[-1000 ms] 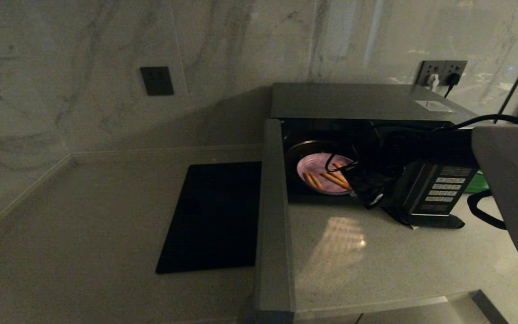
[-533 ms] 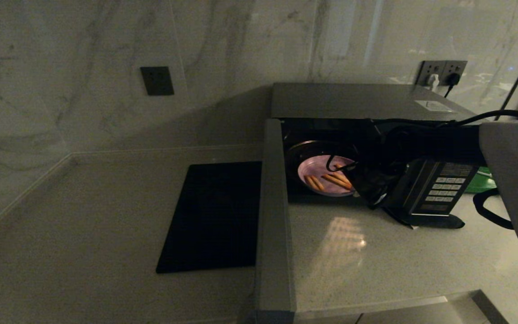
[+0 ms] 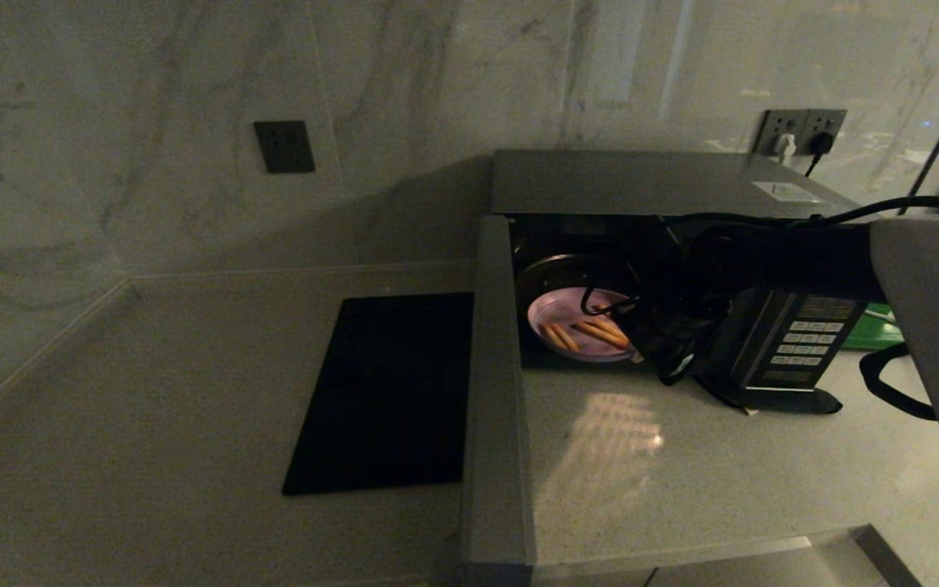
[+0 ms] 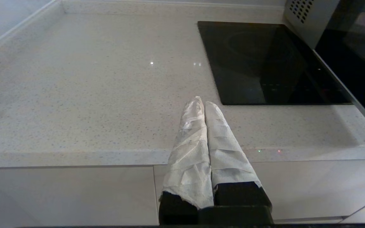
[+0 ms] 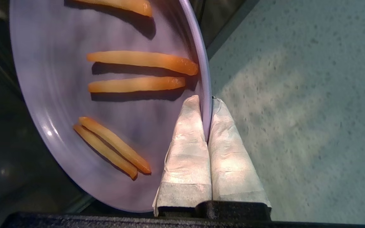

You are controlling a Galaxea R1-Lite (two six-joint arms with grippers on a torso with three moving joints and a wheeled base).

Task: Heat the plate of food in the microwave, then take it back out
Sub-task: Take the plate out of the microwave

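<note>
While right fingers [image 5: 209, 104] pinch its rim, light-purple plate of food [image 5: 74, 95] bears orange-tan sticks.

Count of items on table

One microwave [image 3: 665, 244], one plate of food [image 3: 579, 324] bearing five sticks [image 5: 143, 60], one black slab [image 3: 384, 391].

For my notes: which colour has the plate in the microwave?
Light purple plate; clearest in the right wrist view.

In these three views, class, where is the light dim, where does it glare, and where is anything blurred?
Head view: dim overall, with a bright patch reflected on the counter. Left wrist view: evenly lit, small glints on the counter. Right wrist view: the plate of food is well lit, its sticks slightly smeared.
</note>
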